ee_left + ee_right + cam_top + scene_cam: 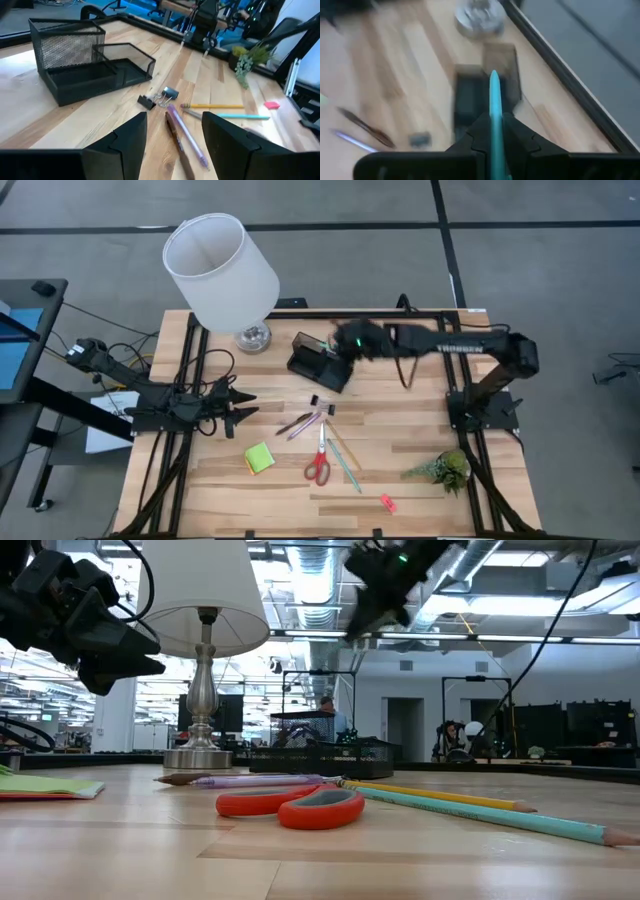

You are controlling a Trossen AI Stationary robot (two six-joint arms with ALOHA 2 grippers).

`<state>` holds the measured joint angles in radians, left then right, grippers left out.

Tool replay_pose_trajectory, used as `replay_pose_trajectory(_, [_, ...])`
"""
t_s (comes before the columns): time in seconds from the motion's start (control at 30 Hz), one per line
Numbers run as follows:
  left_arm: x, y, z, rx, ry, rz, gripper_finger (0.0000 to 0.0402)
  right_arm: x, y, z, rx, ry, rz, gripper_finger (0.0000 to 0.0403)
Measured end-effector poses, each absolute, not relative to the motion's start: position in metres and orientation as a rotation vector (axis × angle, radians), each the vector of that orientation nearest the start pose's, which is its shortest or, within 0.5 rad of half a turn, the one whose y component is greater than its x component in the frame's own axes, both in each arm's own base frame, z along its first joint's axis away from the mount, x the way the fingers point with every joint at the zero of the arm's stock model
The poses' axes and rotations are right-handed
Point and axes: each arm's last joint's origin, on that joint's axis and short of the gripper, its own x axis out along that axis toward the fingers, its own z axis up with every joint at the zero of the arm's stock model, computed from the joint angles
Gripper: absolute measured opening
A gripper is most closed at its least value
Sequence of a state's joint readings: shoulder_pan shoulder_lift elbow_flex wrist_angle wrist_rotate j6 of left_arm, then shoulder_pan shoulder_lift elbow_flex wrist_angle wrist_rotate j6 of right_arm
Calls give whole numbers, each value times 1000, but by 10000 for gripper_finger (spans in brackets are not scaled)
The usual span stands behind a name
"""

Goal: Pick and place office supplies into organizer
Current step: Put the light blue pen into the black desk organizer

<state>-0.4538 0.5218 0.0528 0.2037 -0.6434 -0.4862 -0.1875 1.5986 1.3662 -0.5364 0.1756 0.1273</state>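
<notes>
The black mesh organizer (318, 362) stands near the table's far middle, beside the lamp; it also shows in the left wrist view (85, 60). My right gripper (345, 345) hangs over it, shut on a teal pen (494, 95). My left gripper (243, 412) is open and empty at the table's left, its fingers (125, 140) pointing toward the supplies. On the table lie red-handled scissors (318, 465), a lime-green sticky pad (259, 457), a purple pen and a dark pencil (182, 135), yellow and teal pencils (345, 460), black clips (160, 97) and a pink piece (387, 502). My right gripper pinches the teal pen (495, 127) between its two fingers. The pen lies along the fingers and its free end (493, 76) sticks out beyond the fingertips. The gripper comes from the table's right, slanting down. The pen is lifted clear, above the organizer.
A white-shaded lamp (220, 270) stands at the far left of the organizer. A small green plant (445, 470) sits at the near right. Bare wood lies between my left gripper and the organizer.
</notes>
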Motion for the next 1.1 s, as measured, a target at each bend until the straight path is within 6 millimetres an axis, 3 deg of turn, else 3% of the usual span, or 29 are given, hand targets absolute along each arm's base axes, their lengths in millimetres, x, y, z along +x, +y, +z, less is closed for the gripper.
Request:
replay_pose_trajectory(0.07, [119,-39,153,-337,188,242,182,347,-82,301,151,827,-386,28])
replay_pose_trajectory(0.23, [119,-39,150,-328,210,246,182,379,-100,268,124,1014,-379,25])
replay_pose_trajectory(0.47, [119,-39,150,-327,212,246,182,421,-112,261,27,1052,-355,27])
replay_pose_trajectory(0.6, [119,-39,150,-329,213,241,182,430,-116,268,3,1118,-375,25])
replay_pose_trajectory(0.77, [119,-39,150,-329,214,239,182,439,-122,254,7,1212,-365,31])
replay_pose_trajectory(0.93, [119,-39,150,-330,213,239,182,453,-129,223,-40,1284,-327,25])
replay_pose_trajectory(1.1, [118,-38,148,-315,237,244,182,466,-132,218,-102,1267,-286,49])
